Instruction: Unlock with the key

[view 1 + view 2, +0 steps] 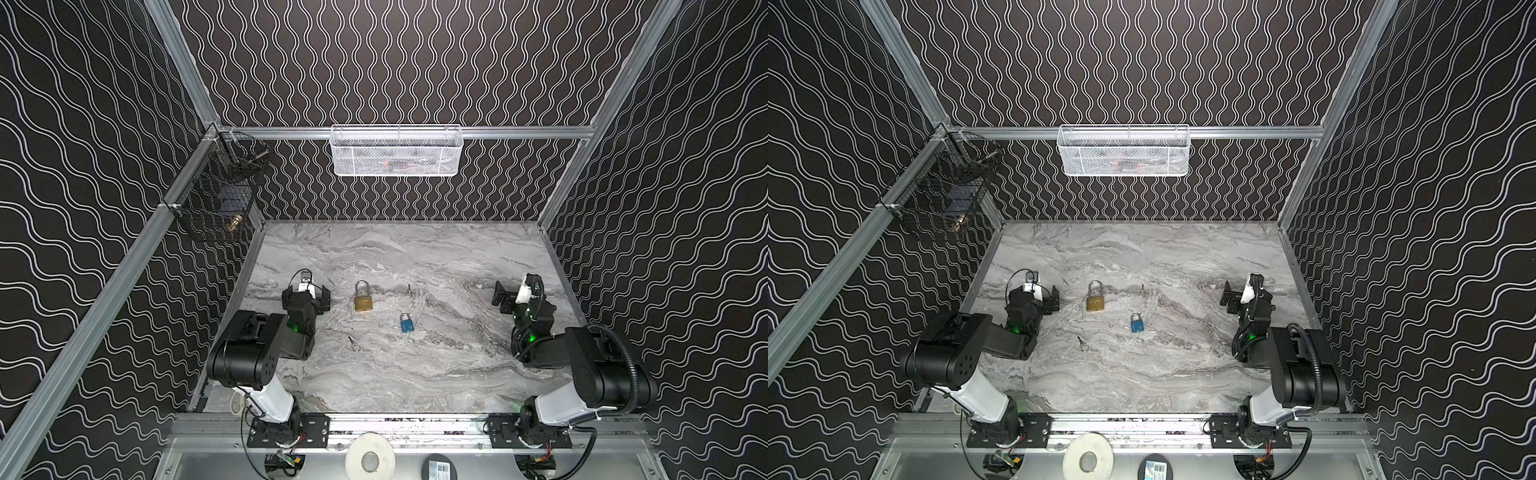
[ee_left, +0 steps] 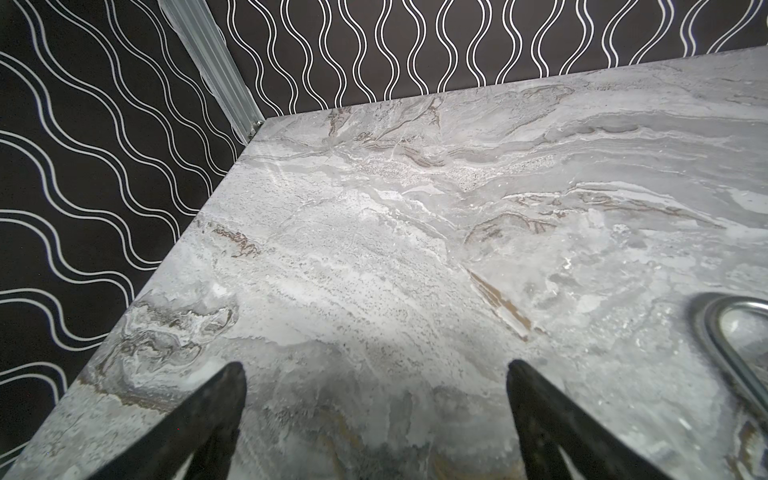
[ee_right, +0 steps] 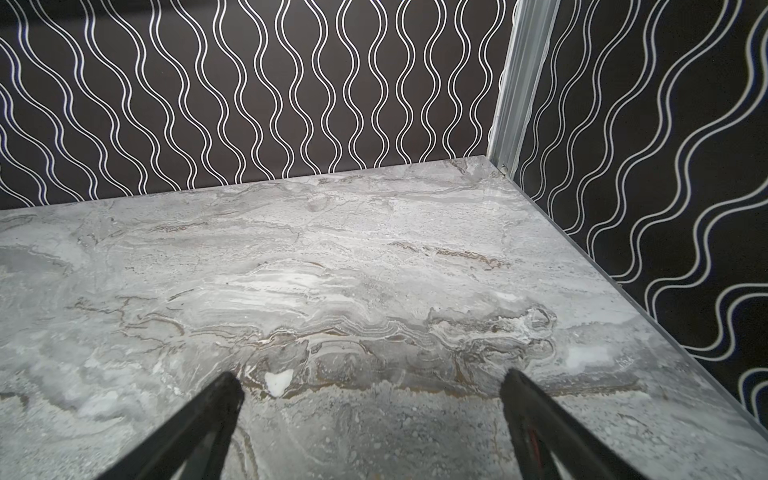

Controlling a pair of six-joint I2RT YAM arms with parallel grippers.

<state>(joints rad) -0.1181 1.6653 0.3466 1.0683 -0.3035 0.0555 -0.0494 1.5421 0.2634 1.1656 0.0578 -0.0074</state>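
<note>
On the marble table [image 1: 415,374] lie a brass padlock [image 1: 363,297] [image 1: 1095,297] and, nearer and to its right, a small blue padlock [image 1: 407,323] [image 1: 1137,323]. One small key [image 1: 409,289] [image 1: 1143,289] lies right of the brass padlock, another key [image 1: 353,343] [image 1: 1082,343] near the left arm. My left gripper [image 1: 306,291] [image 2: 376,370] is open and empty, just left of the brass padlock, whose shackle [image 2: 731,332] shows in the left wrist view. My right gripper [image 1: 503,297] [image 3: 370,378] is open and empty at the far right.
A white mesh basket [image 1: 397,151] hangs on the back rail and a black wire basket [image 1: 216,195] on the left rail, both above the table. Patterned walls close in the table on three sides. The arm bases [image 1: 286,428] sit at the front edge.
</note>
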